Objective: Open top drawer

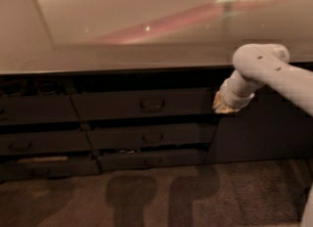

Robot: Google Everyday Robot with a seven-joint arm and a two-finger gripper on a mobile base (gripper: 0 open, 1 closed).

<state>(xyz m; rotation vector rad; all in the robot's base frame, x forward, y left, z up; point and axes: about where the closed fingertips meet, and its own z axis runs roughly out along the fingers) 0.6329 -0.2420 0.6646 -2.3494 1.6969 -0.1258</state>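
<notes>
My gripper (222, 104) parked at the right edge of the top drawer (122, 107)
Drawer sits just under the countertop (146, 50) lip, handle (152, 104) dead centre, insides hidden from here; the gripper's shut, bare carpet (234, 196) out front

my white arm (274, 69) ends in a pale yellowish gripper (221, 106) at centre right, beside the dark grey top drawer (142, 104); beige counter (73, 50), pinkish streak.
</notes>
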